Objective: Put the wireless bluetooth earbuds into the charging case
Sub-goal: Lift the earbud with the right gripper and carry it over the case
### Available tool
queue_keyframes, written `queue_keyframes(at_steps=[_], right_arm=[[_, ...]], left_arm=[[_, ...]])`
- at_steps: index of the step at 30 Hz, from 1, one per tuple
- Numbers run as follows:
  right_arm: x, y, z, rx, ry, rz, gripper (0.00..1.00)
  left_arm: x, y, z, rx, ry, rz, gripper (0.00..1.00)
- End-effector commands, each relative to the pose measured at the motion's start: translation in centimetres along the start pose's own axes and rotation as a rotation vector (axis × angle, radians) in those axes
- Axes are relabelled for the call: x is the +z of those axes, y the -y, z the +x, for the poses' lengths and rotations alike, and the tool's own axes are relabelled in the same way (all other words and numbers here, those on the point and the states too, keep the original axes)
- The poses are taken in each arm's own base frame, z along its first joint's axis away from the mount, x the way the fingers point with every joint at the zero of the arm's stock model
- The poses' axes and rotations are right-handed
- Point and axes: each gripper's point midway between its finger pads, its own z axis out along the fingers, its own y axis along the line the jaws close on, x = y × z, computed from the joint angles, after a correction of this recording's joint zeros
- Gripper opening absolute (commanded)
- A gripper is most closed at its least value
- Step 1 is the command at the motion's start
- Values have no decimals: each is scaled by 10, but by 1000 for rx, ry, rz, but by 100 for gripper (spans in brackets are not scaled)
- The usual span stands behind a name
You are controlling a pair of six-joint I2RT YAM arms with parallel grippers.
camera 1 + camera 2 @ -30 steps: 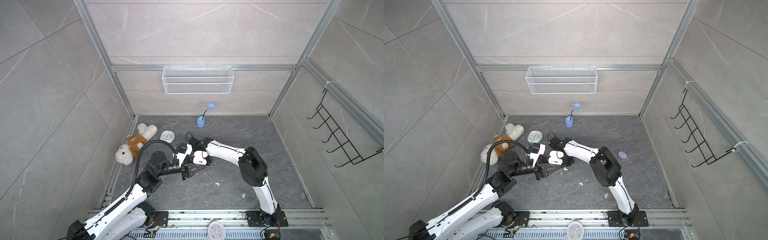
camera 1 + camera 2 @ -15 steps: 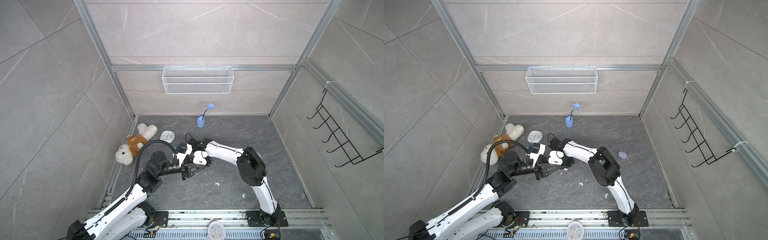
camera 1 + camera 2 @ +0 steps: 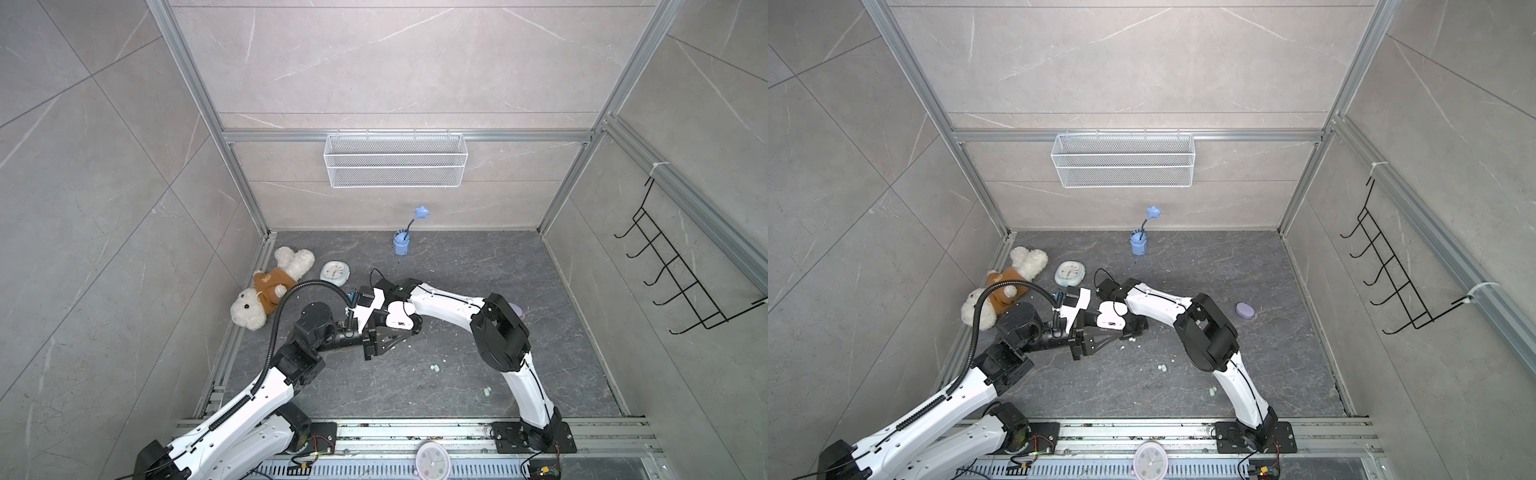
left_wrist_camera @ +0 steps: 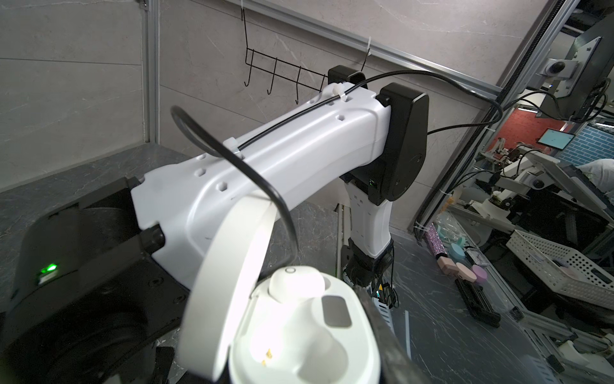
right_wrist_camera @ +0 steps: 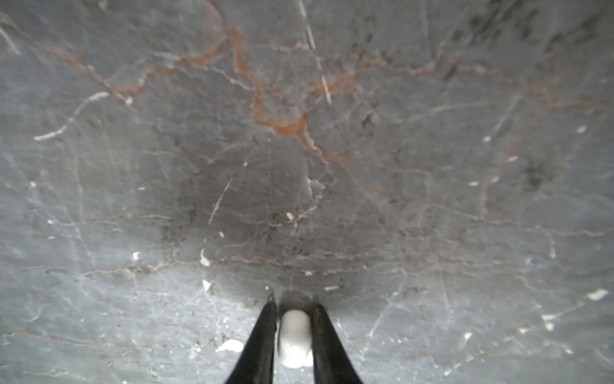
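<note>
So the left gripper (image 3: 395, 329) was clamped down tight, jaws holding a white glossy plastic charging case (image 4: 349, 352) with its rounded lid (image 4: 232, 282) flipped open. In the left wrist view, one tiny white glossy plastic earbud (image 4: 295, 282) was already seated in the case, and the socket (image 4: 299, 345) right beside it sat open. Just to the right of those jaws was the right gripper (image 5: 294, 307), down at the dark grey marbled stone surface (image 5: 299, 166). Its jaws were narrow, pinched in on either side of a second tiny white glossy earbud (image 5: 294, 335), which sat right between them on the surface. Further right, well apart from both sets of jaws, a mint green two-lobed plastic earbud (image 3: 435, 368) lay loose on the surface. Another mint green earbud (image 3: 487, 390) lay beyond it. A lavender oval plastic case (image 3: 1245, 310) sat farther right again, past the right arm's elbow.
</note>
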Motion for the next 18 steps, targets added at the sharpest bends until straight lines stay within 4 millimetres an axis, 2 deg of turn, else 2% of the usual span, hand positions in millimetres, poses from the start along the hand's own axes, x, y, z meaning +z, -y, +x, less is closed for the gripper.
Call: queue_keyframes(at_steps=[1, 6, 9, 12, 18], right_arm=[[17, 6, 11, -3, -49, 52, 23], [22, 9, 13, -1, -59, 64, 22], [19, 10, 13, 5, -46, 64, 19], [7, 11, 8, 12, -10, 63, 18], [-30, 21, -3, 49, 75, 41, 18]], left_arm=[[-2, 5, -11, 51, 31, 9, 14], [-2, 4, -10, 50, 29, 9, 14], [-2, 4, -11, 51, 29, 6, 14], [-2, 3, -10, 49, 25, 6, 14], [1, 2, -11, 46, 21, 10, 14]])
